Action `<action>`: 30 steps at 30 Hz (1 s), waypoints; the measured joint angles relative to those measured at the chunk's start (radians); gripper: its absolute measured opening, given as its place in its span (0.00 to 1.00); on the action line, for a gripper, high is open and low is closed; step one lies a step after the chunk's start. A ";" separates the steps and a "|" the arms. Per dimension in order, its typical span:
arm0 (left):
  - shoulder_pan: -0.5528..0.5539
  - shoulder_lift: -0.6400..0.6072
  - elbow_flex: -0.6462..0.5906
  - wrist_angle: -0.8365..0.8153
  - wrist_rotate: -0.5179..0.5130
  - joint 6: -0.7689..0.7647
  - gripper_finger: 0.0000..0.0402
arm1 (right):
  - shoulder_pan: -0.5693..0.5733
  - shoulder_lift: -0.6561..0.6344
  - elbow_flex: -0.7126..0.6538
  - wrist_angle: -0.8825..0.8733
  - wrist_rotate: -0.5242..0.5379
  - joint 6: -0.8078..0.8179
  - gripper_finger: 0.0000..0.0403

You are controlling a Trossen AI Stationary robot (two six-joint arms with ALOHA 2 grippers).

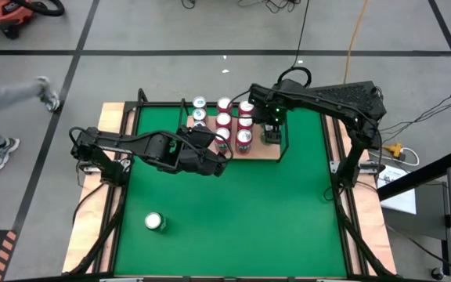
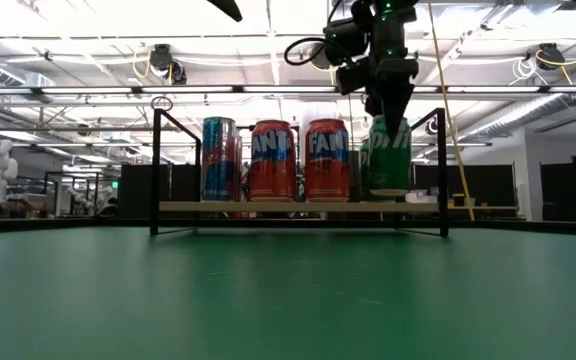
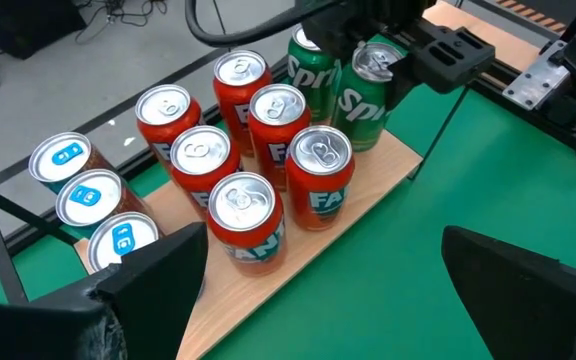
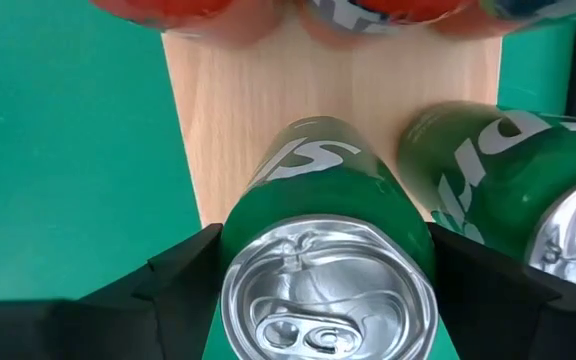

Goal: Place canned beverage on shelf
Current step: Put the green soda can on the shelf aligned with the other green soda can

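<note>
High view: my right claw (image 1: 271, 131) sits over the right end of the shelf (image 1: 266, 154), at the back of the green mat (image 1: 233, 211). My left claw (image 1: 219, 162) hovers just in front of the shelf's left half, fingers spread wide, holding nothing.

Right wrist view: my right fingers (image 4: 173, 275) flank a green soda can (image 4: 326, 260), one on each side and touching its wall, so the claw is clamped on it. The can stands upright on the light wood board. A second green can (image 4: 508, 190) stands just beside it.

Left wrist view: six red cans (image 3: 250, 215) stand in two rows at the middle of the board, three blue cans (image 3: 88, 195) at one end, the two green ones at the other end under my right claw (image 3: 383, 60).

Low view: the held green can (image 2: 389, 155) rests with its base on the board, next to the red cans (image 2: 326, 160), inside the black rails (image 2: 156, 170).

One more can (image 1: 155, 222) stands alone on the mat near the front left, well apart from the shelf.
</note>
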 joint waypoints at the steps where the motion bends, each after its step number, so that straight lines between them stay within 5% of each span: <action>1: 0.000 0.000 0.000 0.000 0.000 0.000 0.98 | 0.000 0.000 0.000 0.003 0.000 -0.001 0.73; 30: -0.012 0.000 0.000 -0.001 0.008 0.001 0.98 | -0.001 0.051 0.003 0.032 -0.001 -0.016 0.77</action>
